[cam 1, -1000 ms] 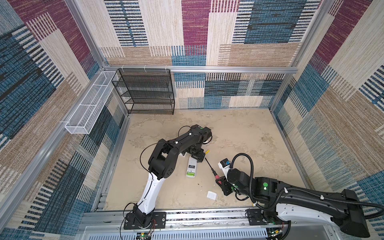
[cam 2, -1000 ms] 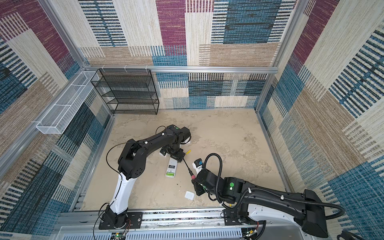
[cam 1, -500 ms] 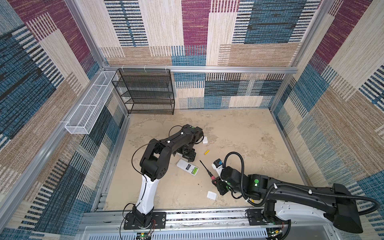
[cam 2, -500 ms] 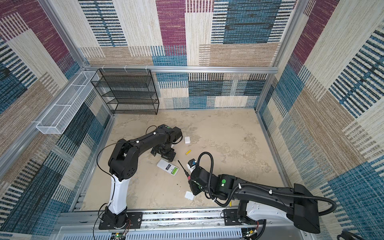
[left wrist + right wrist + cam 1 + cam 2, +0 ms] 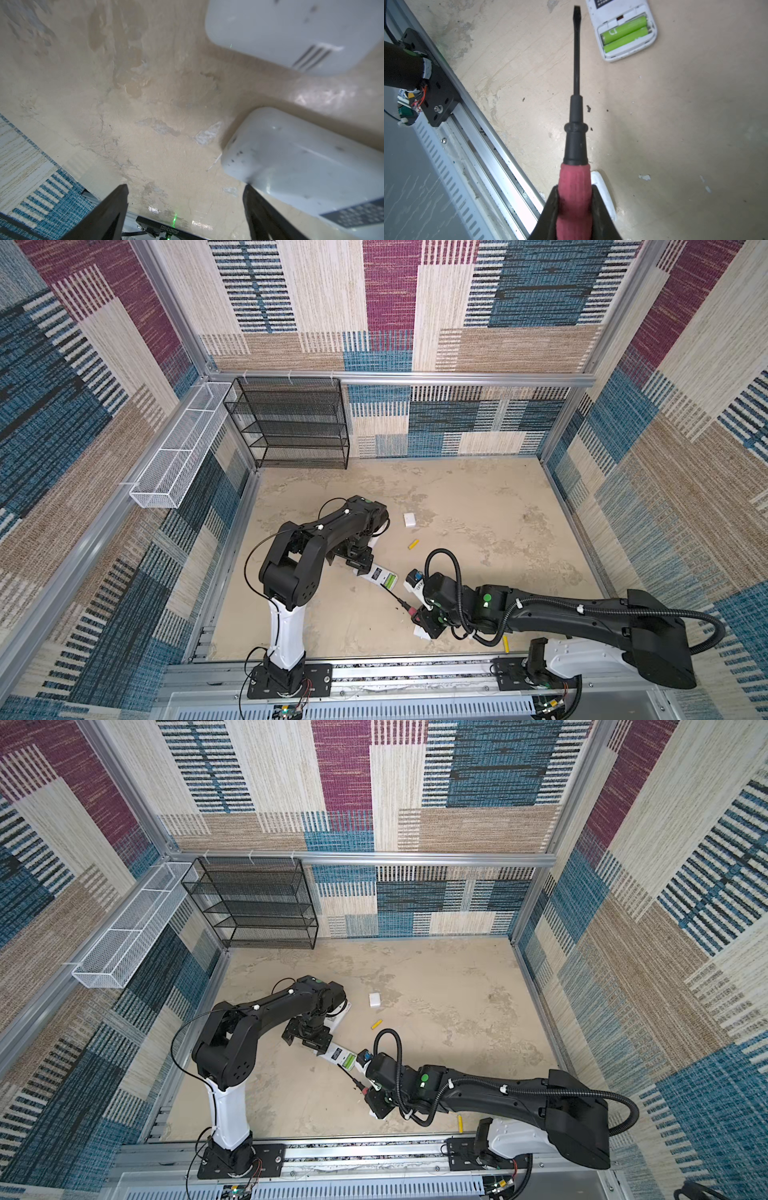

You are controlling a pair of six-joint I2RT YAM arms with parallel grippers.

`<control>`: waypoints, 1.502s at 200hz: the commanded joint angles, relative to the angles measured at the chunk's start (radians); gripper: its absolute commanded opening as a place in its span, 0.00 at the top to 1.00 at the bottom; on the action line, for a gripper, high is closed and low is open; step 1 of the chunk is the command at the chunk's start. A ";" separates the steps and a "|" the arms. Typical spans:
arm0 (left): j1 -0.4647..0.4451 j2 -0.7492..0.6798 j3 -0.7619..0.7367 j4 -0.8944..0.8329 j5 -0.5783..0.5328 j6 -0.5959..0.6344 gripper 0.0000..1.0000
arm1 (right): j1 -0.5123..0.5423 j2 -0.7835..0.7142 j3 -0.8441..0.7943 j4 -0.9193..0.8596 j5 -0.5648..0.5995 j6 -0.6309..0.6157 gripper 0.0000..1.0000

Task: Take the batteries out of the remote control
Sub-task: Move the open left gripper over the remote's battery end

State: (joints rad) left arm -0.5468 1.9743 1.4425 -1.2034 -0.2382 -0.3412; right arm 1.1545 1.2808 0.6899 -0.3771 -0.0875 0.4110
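**On the sand-coloured tabletop (image 5: 457,497), two green batteries (image 5: 625,33) sit in an opened remote (image 5: 376,573)**

Near the table's front half, the white remote lies back-up with its battery bay uncovered. The two green batteries lie side by side inside it, clearest in the right wrist view. The left gripper (image 5: 359,562) hangs over the remote's opposite end, its jaws spread wide with nothing between them. In the left wrist view one finger (image 5: 261,212) stands at the remote's edge, and whether it touches cannot be told.

The right gripper (image 5: 574,207) is clenched on the red handle of a screwdriver (image 5: 576,83). The black shaft points toward the remote, with the flat tip near the remote's side and outside the bay.

A second remote (image 5: 338,1017) lies just beyond the first, partly under the left arm. One yellow battery (image 5: 412,544) lies loose on the table, between a small white cover (image 5: 409,519) and the right arm's cable loop. A second yellow battery (image 5: 506,644) lies near the front rail by the right arm's base. Another white cover (image 5: 604,195) lies flat beneath the right gripper.
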 commanded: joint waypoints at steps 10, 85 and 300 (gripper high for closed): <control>0.004 -0.051 0.001 0.055 0.049 -0.019 0.11 | 0.001 0.074 0.027 0.053 -0.109 -0.027 1.00; 0.010 -0.121 0.016 0.112 0.101 0.030 0.03 | -0.038 0.120 0.027 -0.011 -0.031 0.077 1.00; -0.099 -0.296 -0.284 0.372 0.191 0.162 0.02 | -0.191 0.011 0.078 -0.116 -0.077 -0.041 1.00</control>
State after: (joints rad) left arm -0.6373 1.6764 1.1698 -0.8886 0.0044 -0.1802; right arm 0.9627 1.2900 0.7475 -0.5060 -0.1146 0.3805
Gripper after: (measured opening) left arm 0.990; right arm 0.217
